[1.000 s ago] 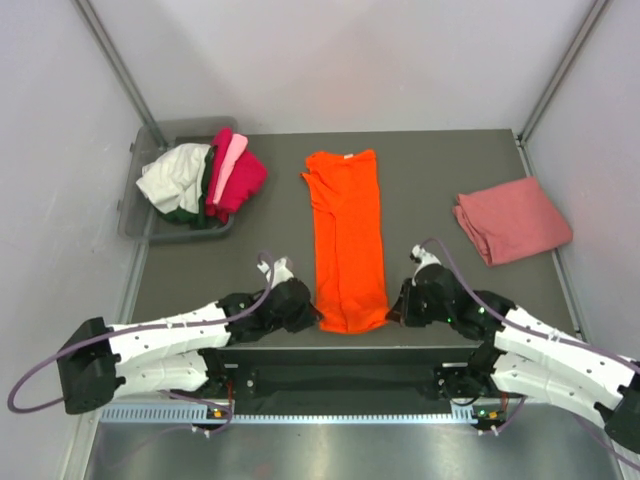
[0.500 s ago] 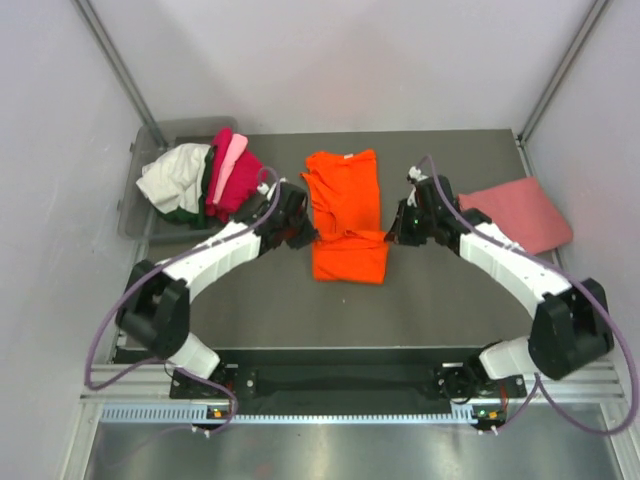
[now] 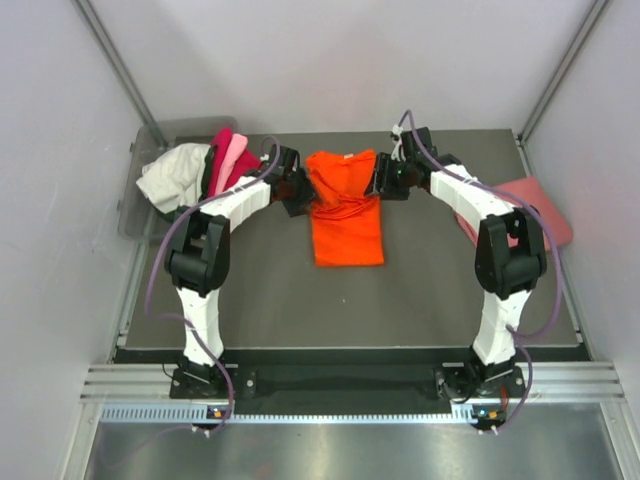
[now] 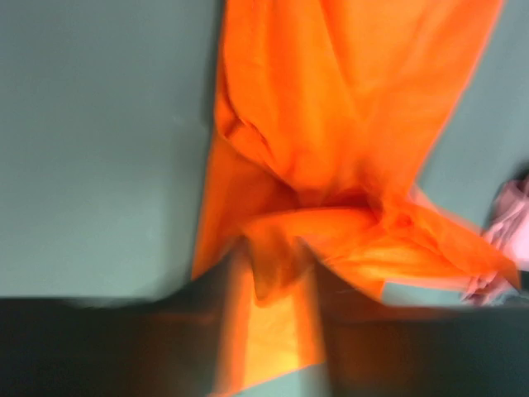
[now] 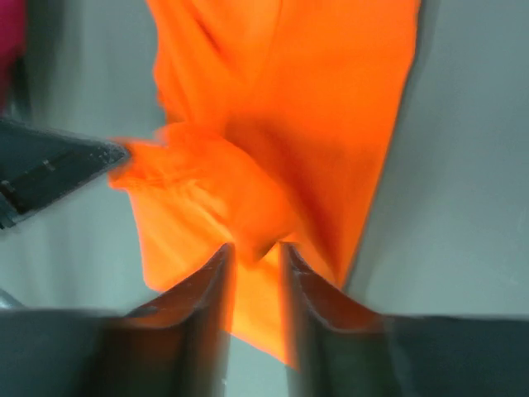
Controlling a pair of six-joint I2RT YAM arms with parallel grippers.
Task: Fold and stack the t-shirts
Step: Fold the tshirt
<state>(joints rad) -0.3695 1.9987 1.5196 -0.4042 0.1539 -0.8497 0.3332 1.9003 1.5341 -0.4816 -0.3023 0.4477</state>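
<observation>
Folding step: left gripper [image 3: 296, 199] and right gripper [image 3: 378, 185] each open to let go of the orange t-shirt [image 3: 347, 225]; now releasing hem at collar.

I count one orange shirt [image 3: 345, 215] spread on the counter [image 3: 420, 290], one salmon-pink shirt [image 3: 545, 215] folded at my right, and one grey bin [image 3: 135, 215] heaped with about four more shirts [image 3: 205, 175].
</observation>
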